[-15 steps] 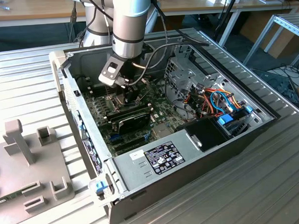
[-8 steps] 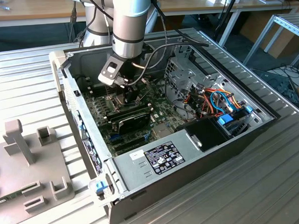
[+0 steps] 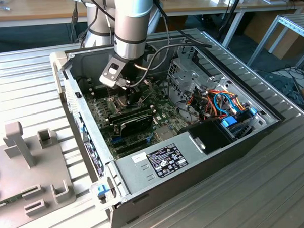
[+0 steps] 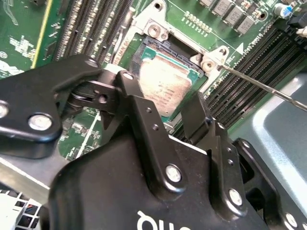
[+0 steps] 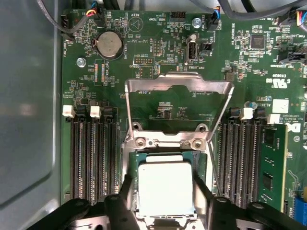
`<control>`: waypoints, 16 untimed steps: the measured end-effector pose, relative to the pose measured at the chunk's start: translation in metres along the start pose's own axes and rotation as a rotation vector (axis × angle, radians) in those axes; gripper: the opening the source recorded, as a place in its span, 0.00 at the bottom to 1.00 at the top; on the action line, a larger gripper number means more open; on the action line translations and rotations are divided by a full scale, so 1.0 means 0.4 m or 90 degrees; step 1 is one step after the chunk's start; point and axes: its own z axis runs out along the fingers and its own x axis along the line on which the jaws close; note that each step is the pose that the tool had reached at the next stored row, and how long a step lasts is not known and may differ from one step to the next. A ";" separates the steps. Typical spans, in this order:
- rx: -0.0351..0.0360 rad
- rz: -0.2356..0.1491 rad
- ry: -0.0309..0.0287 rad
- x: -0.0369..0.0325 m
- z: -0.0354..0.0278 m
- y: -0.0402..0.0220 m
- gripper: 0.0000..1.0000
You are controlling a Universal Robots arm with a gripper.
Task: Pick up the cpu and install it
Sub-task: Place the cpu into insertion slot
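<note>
The cpu [image 5: 165, 184], a small square chip with a dull silver top, lies level over the open socket on the green motherboard [image 5: 158, 57]; in the second wrist view the cpu [image 4: 165, 84] sits just past the black fingers. My gripper [image 5: 165, 194] straddles it, one finger [image 5: 128, 191] against each opposite edge, shut on the chip. In the exterior view my gripper [image 3: 127, 91] reaches down into the open computer case [image 3: 244, 140], over the board's middle.
The hinged metal socket frame [image 5: 178, 82] stands swung open beyond the socket, its thin lever [image 4: 261, 86] sticking out sideways. Memory slots flank the socket, with one module [image 5: 271, 165] seated. A power supply [image 3: 161, 159], cable bundles [image 3: 224, 103] and a grey fixture [image 3: 31, 170] lie around.
</note>
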 end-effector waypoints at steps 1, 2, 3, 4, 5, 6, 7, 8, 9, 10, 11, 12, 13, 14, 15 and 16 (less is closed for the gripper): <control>0.0000 0.000 -0.0001 0.000 0.000 0.000 0.63; 0.0002 0.000 -0.0003 0.000 0.000 0.000 0.63; 0.0002 -0.001 -0.0004 0.000 0.000 0.000 0.63; 0.0002 -0.008 -0.0004 0.000 0.000 0.000 0.63; -0.0001 -0.017 -0.0002 0.000 0.001 0.000 0.63; -0.0001 -0.023 -0.0003 0.000 0.002 0.000 0.63; -0.0002 -0.024 -0.0002 0.000 0.003 0.000 0.63; -0.0002 -0.025 -0.0003 0.000 0.004 0.000 0.63; -0.0001 -0.025 -0.0003 0.000 0.006 0.000 0.63; 0.0001 -0.025 -0.0012 -0.001 0.012 0.000 0.63; 0.0004 -0.025 -0.0010 -0.001 0.016 -0.001 0.58; -0.0003 -0.020 -0.0002 0.000 -0.013 0.000 0.58; 0.0000 -0.012 -0.0004 -0.001 -0.013 0.000 0.58; 0.0001 -0.009 -0.0004 -0.001 -0.013 0.000 0.58; 0.0001 -0.008 -0.0004 -0.001 -0.013 0.000 0.58; 0.0001 -0.008 -0.0004 -0.001 -0.013 0.000 0.58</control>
